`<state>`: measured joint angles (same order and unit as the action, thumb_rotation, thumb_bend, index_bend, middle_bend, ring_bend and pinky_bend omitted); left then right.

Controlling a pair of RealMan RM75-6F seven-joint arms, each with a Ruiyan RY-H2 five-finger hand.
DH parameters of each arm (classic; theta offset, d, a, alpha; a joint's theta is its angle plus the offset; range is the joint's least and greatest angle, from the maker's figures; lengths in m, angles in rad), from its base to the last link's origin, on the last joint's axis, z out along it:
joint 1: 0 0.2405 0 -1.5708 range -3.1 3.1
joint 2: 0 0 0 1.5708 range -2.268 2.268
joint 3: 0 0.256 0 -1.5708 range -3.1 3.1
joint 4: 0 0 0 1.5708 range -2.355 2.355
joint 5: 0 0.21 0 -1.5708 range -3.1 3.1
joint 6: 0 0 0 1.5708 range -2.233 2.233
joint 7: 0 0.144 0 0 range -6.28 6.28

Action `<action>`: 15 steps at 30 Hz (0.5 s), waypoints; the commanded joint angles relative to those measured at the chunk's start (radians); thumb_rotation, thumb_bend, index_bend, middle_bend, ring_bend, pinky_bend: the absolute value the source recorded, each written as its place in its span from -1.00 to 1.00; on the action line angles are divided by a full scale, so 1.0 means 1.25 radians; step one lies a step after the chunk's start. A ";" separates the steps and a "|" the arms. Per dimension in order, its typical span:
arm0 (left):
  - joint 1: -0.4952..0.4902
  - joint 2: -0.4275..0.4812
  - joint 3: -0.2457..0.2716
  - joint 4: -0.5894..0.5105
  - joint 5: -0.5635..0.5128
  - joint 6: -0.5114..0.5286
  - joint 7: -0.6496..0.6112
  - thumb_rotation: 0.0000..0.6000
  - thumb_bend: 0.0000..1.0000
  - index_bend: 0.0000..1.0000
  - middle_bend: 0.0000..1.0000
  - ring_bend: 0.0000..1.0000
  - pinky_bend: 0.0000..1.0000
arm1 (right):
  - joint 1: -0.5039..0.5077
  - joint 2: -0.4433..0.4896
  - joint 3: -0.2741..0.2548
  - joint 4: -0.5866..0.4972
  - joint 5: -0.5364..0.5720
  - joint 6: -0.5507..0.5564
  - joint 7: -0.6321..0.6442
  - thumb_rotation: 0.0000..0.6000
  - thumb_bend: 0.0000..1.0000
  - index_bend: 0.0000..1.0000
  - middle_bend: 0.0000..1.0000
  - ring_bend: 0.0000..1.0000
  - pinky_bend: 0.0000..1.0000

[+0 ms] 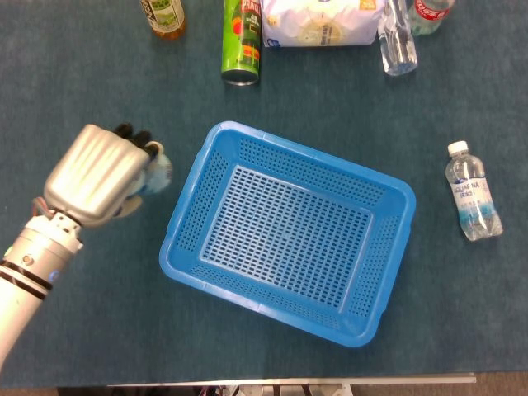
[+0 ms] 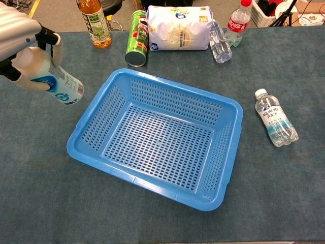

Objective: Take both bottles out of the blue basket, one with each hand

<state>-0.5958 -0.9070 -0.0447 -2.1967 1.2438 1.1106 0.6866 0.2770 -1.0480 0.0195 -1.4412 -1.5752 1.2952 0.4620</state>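
The left hand (image 1: 95,175) is wrapping its fingers (image 2: 49,36) around a white bottle with a pale blue label (image 2: 51,80), gripping it near the top so the bottle is tilting with its base pointing toward the blue basket (image 1: 247,285). Hand and bottle are sitting off to the left of the blue basket, clear of its rim, above the dark teal table (image 1: 99,330); in the head view the silver back of the hand is covering most of the bottle, so only a bit of it is peeking out on the basket side. The blue basket itself is sitting there with nothing inside, just the perforated floor showing. To the right of the blue basket, well apart from it, a clear water bottle (image 1: 473,202) is lying on its side on the table with its white cap pointing away from the robot. Beyond the far side of the blue basket a row of stuff is lining the table edge: a tea bottle (image 2: 94,23), a green chip can (image 2: 136,46), a white bag (image 2: 177,29), another clear bottle (image 2: 219,41) and a cola bottle (image 2: 238,19). The right hand isn't showing in either view.
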 commanded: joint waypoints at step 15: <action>0.048 -0.075 0.080 0.107 -0.094 -0.034 -0.017 1.00 -0.34 -0.19 -0.22 -0.16 0.47 | 0.004 -0.007 -0.004 0.004 0.009 -0.022 0.000 1.00 -1.00 -0.67 -0.45 -0.57 -0.04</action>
<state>-0.5383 -1.0018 0.0554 -2.0607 1.1266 1.0657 0.6704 0.2816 -1.0565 0.0143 -1.4360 -1.5636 1.2671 0.4614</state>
